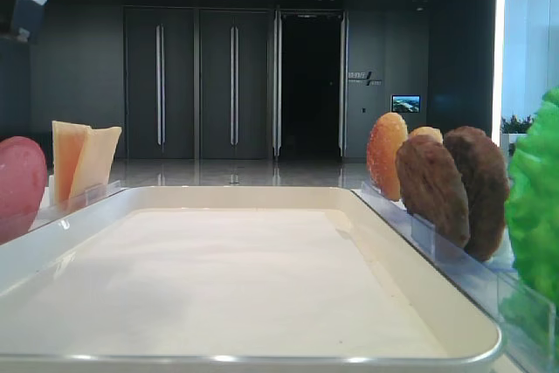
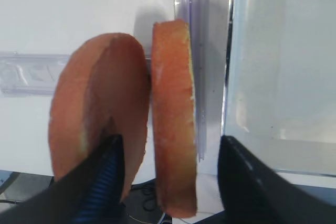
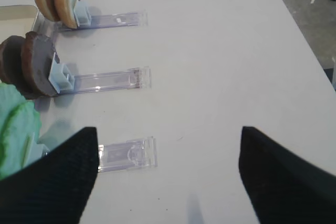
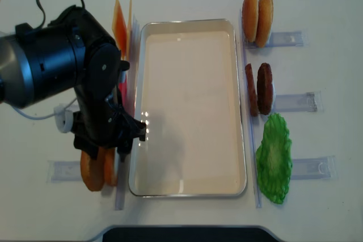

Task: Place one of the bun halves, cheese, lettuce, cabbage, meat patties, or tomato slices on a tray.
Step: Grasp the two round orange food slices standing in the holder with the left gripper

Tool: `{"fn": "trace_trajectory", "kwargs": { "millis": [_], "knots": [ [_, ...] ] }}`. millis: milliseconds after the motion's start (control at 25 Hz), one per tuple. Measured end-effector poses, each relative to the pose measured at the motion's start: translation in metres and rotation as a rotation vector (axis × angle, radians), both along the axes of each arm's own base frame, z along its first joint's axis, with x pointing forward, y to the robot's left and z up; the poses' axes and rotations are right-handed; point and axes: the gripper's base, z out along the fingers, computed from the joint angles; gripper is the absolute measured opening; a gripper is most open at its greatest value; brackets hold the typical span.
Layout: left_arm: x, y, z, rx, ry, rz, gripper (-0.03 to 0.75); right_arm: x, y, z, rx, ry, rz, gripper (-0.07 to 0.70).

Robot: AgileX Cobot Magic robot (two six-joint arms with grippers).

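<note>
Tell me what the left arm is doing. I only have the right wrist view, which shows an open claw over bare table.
Observer: The left claw sits beside the left edge of the tray, with its fingers on either side of one upright bun half.
Operator: Is the bun half gripped?
Observer: Yes. In the left wrist view the fingers are closing on the bun half.
Operator: Is anything on the tray?
Observer: No. The overhead view shows nothing lying in it.
</note>
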Motion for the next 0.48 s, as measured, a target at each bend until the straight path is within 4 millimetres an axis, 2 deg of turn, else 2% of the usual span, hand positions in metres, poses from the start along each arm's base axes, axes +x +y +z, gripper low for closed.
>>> {"fn": "trace_trajectory", "kwargs": {
  "millis": [280, 360, 480],
  "knots": [
    [0.0004, 0.0009, 0.0002, 0.010, -0.004, -0.005, 0.159, 0.0000, 0.0000, 0.0000, 0.000, 0.000, 0.000, 0.545],
    [0.0004, 0.0009, 0.0002, 0.010, -0.003, -0.006, 0.130, 0.0000, 0.0000, 0.0000, 0.000, 0.000, 0.000, 0.545],
    [0.0003, 0.0010, 0.0002, 0.011, -0.002, -0.006, 0.130, 0.0000, 0.0000, 0.0000, 0.000, 0.000, 0.000, 0.545]
  ]
}}
